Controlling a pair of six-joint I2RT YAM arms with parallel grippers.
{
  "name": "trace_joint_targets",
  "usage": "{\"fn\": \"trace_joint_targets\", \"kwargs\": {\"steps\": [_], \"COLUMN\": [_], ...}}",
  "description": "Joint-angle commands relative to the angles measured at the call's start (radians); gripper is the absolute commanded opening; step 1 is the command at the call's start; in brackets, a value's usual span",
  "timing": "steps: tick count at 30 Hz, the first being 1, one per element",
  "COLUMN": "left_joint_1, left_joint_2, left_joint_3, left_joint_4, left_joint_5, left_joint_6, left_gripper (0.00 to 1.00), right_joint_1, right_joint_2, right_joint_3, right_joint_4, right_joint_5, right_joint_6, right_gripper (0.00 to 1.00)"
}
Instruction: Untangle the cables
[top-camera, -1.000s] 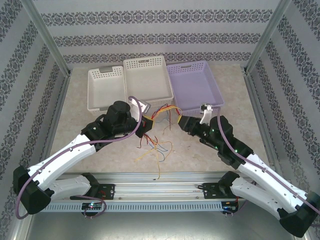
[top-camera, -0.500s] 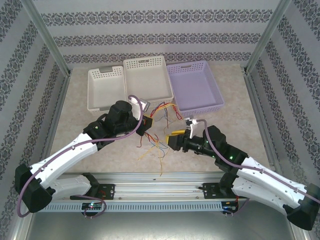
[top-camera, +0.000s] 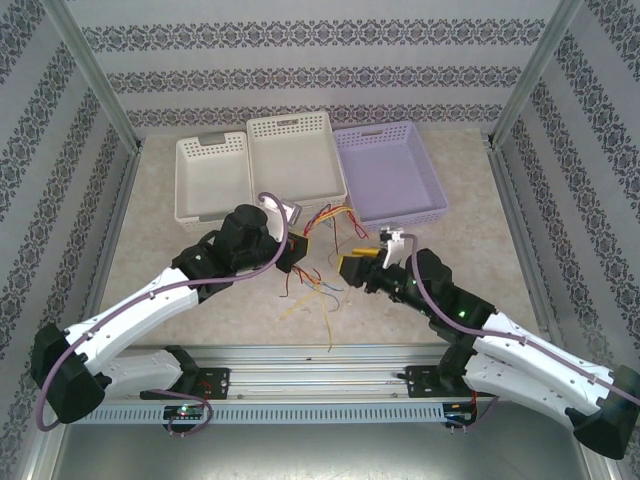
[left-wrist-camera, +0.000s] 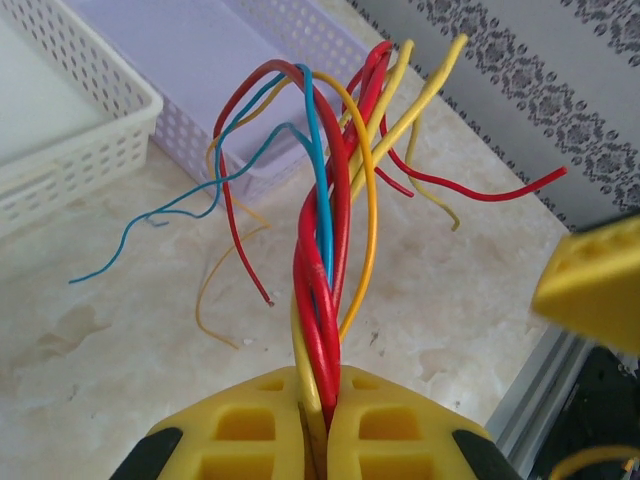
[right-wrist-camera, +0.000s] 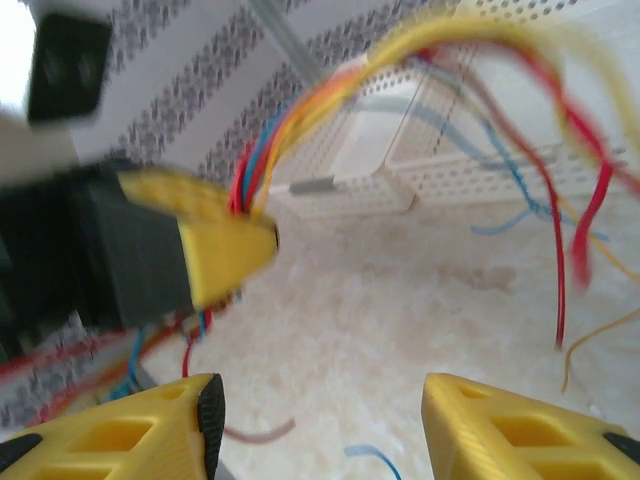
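White arms (top-camera: 140, 305) with black joints, thick purple cables (top-camera: 40, 410), yellow pocketed fingers (left-wrist-camera: 250, 435).

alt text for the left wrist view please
The left gripper is shut on a twisted bundle of red, yellow and blue cables that fan out over a table, with a white basket and a purple basket beyond.

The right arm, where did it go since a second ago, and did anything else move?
The right gripper pulled back from beside the purple basket, toward the near edge and the left gripper; its jaws stand open, holding nothing. The left gripper stayed shut on the cables; the basket stayed put.
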Motion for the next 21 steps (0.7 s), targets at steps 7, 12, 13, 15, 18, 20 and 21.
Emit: {"fn": "trace_joint_targets", "kwargs": {"steps": [7, 12, 13, 15, 18, 20, 21], "left_joint_1": [-0.036, -0.049, -0.051, -0.053, -0.056, -0.057, -0.058], "left_joint_2": [-0.047, -0.055, -0.057, -0.063, -0.064, -0.063, -0.063], "left_joint_3": [-0.025, -0.020, -0.020, -0.022, -0.025, -0.025, -0.024], "left_joint_4": [0.071, 0.053, 0.050, 0.047, 0.045, 0.046, 0.045], "left_joint_5": [-0.010, -0.012, -0.015, -0.015, -0.012, -0.010, -0.010], "left_joint_6": [-0.032, -0.024, -0.022, -0.022, -0.020, -0.018, -0.018], "left_gripper": [0.00, 0.00, 0.00, 0.00, 0.00, 0.00, 0.00], "right_joint_1": [-0.201, -0.215, -0.215, -0.220, -0.233, -0.237, -0.238], "right_joint_2": [0.137, 0.173, 0.171, 0.160, 0.149, 0.146, 0.147], "right_joint_3": [0.063, 0.097, 0.104, 0.117, 0.116, 0.118, 0.123], "right_joint_4": [0.191, 0.184, 0.155, 0.103, 0.081, 0.062, 0.040], "right_joint_5": [-0.121, -0.139, -0.118, -0.080, -0.059, -0.039, -0.023], "right_joint_6": [0.300, 0.281, 0.255, 0.200, 0.152, 0.116, 0.091], "right_gripper": [0.56, 0.58, 0.58, 0.57, 0.54, 0.52, 0.53]}}
